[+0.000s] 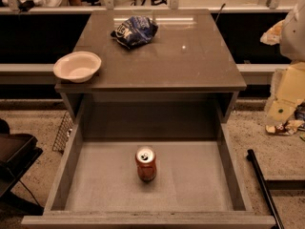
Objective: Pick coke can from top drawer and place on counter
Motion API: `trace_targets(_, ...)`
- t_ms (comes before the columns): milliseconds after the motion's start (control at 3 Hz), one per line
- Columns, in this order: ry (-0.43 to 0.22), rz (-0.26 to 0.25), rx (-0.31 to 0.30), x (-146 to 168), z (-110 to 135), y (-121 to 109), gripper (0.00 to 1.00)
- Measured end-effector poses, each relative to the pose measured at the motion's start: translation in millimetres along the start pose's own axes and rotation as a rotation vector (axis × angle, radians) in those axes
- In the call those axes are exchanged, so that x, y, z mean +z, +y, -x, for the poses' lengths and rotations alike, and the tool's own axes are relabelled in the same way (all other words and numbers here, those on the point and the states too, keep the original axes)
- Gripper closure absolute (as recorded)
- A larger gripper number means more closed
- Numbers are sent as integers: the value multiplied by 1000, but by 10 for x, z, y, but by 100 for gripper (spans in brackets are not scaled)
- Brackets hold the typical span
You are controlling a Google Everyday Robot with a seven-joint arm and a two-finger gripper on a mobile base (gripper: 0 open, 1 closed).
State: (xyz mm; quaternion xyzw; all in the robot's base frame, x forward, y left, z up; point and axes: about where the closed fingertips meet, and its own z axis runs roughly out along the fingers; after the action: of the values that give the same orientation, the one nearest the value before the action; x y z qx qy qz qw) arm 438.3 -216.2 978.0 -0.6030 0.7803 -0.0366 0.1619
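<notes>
coke can (pixel 146 164) stands upright on the speckled floor of the top drawer (pixel 205 180), in the lower centre of the frame, with its silver top and pull tab turned up toward the camera. it sits about midway between the drawer's left and right walls, touches neither, and is somewhat nearer the front wall than the back. the drawer is pulled fully open and the can is the only thing in it.

above the drawer, the worktop (pixel 190 61) fills the upper middle of the frame. a crumpled blue-and-white chip bag (pixel 135 31) lies near its far edge, and a pale bowl (pixel 76 66) rests at its left edge near the front corner, well apart from the bag.

my tool shows at the right edge of the frame, cut off by it, so i cannot tell whether it is spread or pressed together, and the can lies lower and well to the left of it. a black rod (pixel 261 187) lies on the floor at lower right, beside the drawer.
</notes>
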Motion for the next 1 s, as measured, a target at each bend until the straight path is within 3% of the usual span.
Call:
trace_targets(667, -19, -18, -5, -65, -22, -41, 0)
trace_targets(1000, -117, 3, -3, 231, -146, -62, 0)
